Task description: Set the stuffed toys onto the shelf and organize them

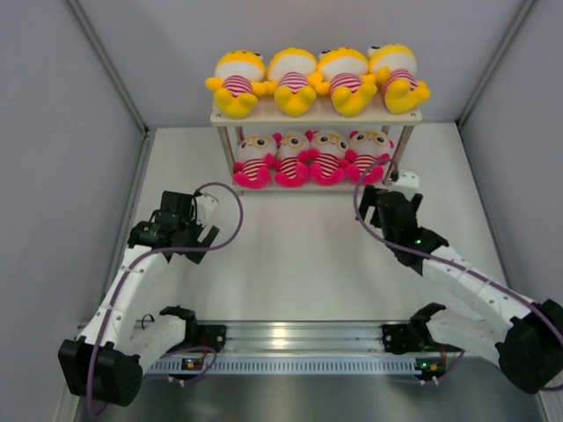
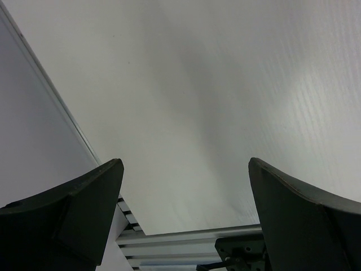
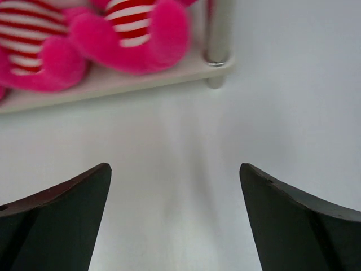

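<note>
item: stuffed toys (image 1: 293,81), all eight sat on shelf (image 1: 264,117), 12 o'clock | left end effector (image 2: 185,160), right end effector (image 3: 175,165) gaped wide, empty | risk: right one hung near shelf leg (image 3: 217,34); a bump could topple toys

Both arms (image 1: 132,281) have white links, black joints, looping purple cables (image 1: 241,215) and dark wedge-shaped pincer fingers (image 2: 73,214).

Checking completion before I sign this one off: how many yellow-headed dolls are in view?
4. The leftmost yellow-headed doll, the second, the third and the rightmost sit in a row on the top board of the shelf. None looks hidden.
</note>
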`<state>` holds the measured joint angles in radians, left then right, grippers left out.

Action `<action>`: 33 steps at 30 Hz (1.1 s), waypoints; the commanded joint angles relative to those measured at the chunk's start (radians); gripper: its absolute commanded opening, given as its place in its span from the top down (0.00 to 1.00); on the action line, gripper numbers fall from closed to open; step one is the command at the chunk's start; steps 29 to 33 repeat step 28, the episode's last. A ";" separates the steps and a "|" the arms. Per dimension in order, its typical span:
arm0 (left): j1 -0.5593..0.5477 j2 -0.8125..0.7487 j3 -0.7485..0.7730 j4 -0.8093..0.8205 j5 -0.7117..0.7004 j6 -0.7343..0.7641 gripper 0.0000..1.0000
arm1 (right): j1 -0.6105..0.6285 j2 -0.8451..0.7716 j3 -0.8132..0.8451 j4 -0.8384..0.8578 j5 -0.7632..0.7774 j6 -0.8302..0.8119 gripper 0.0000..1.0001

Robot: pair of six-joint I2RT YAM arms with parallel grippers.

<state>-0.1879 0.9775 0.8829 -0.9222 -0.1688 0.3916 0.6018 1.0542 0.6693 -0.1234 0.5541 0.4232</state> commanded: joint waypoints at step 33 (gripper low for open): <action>0.076 -0.163 -0.191 0.157 0.091 0.003 0.01 | -0.485 -0.339 -0.201 -0.062 -0.074 0.138 0.01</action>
